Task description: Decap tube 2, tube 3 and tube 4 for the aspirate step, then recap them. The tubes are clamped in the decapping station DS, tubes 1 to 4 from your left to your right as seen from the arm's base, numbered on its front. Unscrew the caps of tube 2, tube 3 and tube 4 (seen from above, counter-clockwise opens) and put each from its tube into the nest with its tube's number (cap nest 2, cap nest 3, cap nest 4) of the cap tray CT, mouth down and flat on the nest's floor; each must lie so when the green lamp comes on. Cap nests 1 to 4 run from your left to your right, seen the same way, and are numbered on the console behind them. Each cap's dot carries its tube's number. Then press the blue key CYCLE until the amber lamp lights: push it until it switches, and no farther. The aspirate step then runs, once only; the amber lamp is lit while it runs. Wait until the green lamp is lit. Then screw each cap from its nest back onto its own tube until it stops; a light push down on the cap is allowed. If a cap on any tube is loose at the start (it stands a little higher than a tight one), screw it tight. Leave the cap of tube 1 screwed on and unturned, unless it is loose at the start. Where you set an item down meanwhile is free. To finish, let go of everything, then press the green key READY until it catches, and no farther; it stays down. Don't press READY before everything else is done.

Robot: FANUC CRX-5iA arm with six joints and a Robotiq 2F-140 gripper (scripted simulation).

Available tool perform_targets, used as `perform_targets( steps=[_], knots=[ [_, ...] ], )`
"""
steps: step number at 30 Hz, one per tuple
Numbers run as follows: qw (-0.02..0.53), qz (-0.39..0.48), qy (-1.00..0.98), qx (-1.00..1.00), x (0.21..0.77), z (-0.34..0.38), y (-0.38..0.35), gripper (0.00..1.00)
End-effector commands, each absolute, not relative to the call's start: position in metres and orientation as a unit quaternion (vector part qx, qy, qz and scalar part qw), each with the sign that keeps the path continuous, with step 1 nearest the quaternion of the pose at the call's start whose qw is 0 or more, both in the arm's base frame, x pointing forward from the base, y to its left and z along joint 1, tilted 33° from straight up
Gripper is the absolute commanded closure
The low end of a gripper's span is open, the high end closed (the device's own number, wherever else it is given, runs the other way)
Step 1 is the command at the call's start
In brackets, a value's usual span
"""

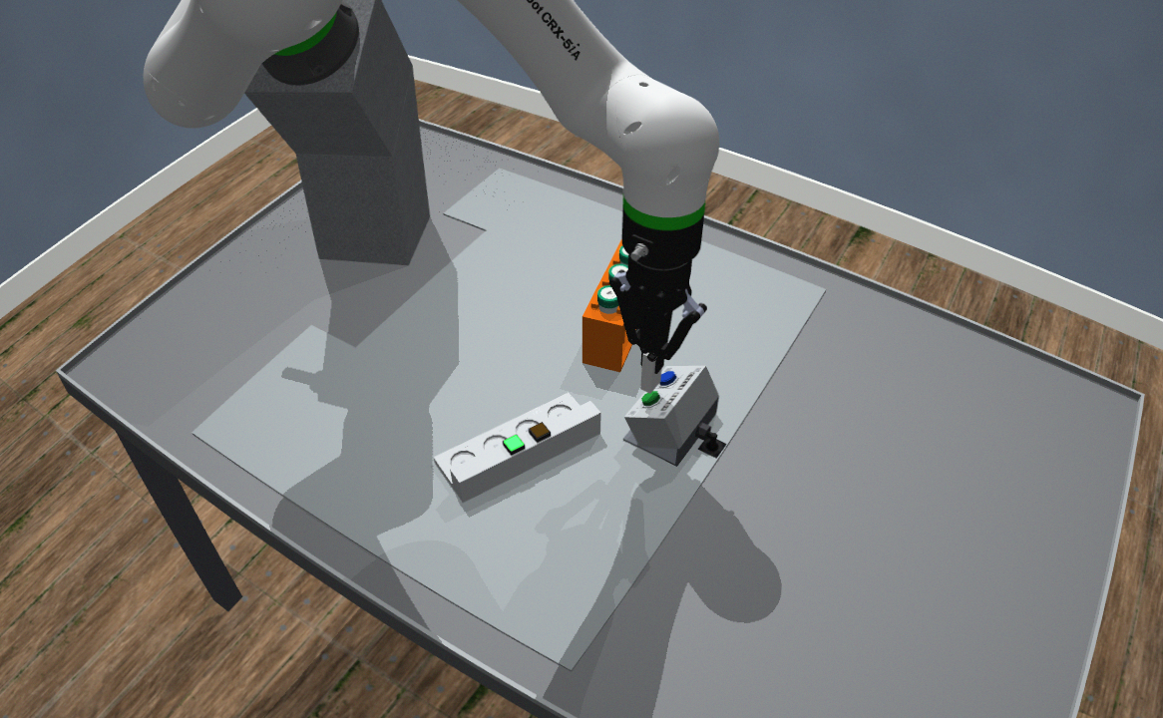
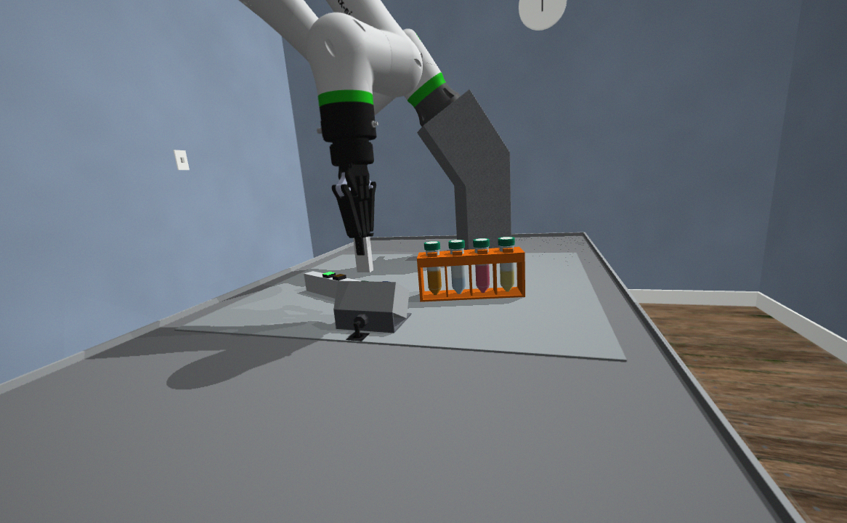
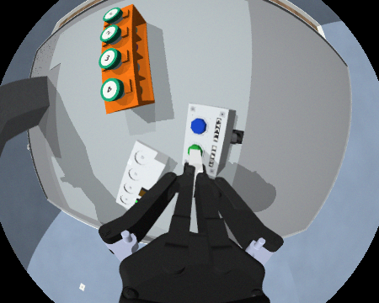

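My gripper [image 1: 649, 367] is shut and empty, its fingertips straight above the green key READY [image 1: 649, 398] on the grey key box [image 1: 672, 412]; it also shows in the wrist view [image 3: 194, 162] and the exterior view [image 2: 363, 261]. The blue key CYCLE [image 1: 666, 377] sits just behind READY. The orange decapping station [image 2: 471, 273] holds four tubes, each with a green cap on it [image 3: 112, 90]. The white cap tray [image 1: 519, 445] has empty nests; its green lamp [image 1: 512, 443] is lit and its amber lamp [image 1: 539, 433] is dark.
The arm's grey pedestal [image 1: 349, 134] stands at the back of the table. A light mat [image 1: 514, 384] lies under the station, tray and key box. The table has a raised rim [image 1: 1130, 500].
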State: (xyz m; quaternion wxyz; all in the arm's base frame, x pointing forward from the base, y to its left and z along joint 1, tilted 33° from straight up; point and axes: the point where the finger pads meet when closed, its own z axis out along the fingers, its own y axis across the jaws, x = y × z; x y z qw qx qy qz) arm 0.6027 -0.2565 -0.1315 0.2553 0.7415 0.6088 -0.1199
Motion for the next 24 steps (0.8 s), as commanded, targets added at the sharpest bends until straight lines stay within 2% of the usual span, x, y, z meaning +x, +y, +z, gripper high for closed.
perform_targets(
  steps=[1, 24],
  knots=[
    [0.256, -0.12, 0.609, 0.741, 0.6043, -0.1398, -0.2616, 1.0],
    [0.256, -0.12, 0.609, 0.741, 0.6052, -0.1454, -0.2651, 1.0]
  ],
)
